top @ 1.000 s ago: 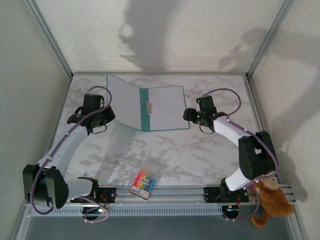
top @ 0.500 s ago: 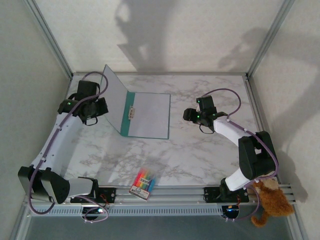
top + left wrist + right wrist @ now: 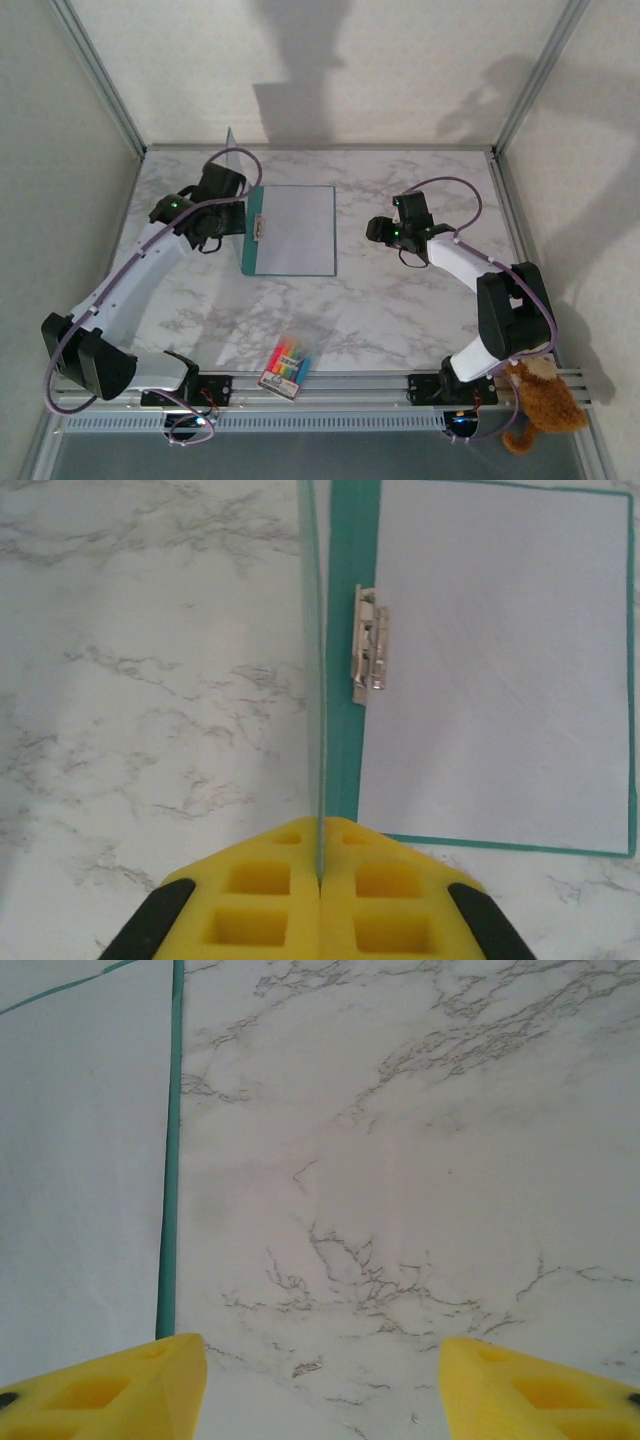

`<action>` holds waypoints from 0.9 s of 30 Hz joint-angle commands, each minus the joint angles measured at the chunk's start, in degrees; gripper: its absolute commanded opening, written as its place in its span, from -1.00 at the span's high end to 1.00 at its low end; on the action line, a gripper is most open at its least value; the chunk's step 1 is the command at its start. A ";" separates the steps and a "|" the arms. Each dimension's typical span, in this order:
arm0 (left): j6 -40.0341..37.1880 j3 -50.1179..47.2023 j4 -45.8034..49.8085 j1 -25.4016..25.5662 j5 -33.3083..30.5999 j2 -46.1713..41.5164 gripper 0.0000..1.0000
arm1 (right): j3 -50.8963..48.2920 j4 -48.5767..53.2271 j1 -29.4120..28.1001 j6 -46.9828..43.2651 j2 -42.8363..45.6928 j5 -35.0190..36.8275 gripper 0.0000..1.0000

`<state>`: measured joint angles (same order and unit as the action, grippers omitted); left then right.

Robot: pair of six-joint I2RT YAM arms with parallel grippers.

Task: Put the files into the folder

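1. No lettering, number, brand or sign is coming through legibly anywhere on the counter.
2. The packet of coloured pens (image 3: 288, 364) is carrying print at its near end, too small to read.
3. The folder (image 3: 345, 730), files (image 3: 500, 670) and metal clip (image 3: 368, 645) are showing unmarked surfaces.

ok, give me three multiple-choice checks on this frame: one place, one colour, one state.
1. The pen packet sits: A by the back wall; B at the table's near edge; C in the far right corner.
2. The folder is: A red; B black; C teal-green.
3. The left fingers are: A shut on the folder's upright cover; B open above the table; C shut on the pens.

Answers:
1 B, the top view puts it at the front edge.
2 C, the spine and border show teal.
3 A, the left wrist view shows them closed on the cover's edge.
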<state>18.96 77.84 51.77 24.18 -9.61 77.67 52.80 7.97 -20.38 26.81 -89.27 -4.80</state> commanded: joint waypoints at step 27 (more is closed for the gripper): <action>5.90 4.59 -7.43 16.13 4.95 13.20 0.74 | 2.22 3.24 0.08 0.45 -0.81 -0.27 -0.26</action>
<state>23.81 80.60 45.60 39.31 -6.44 89.36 53.21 10.22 -20.38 26.81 -89.65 -4.78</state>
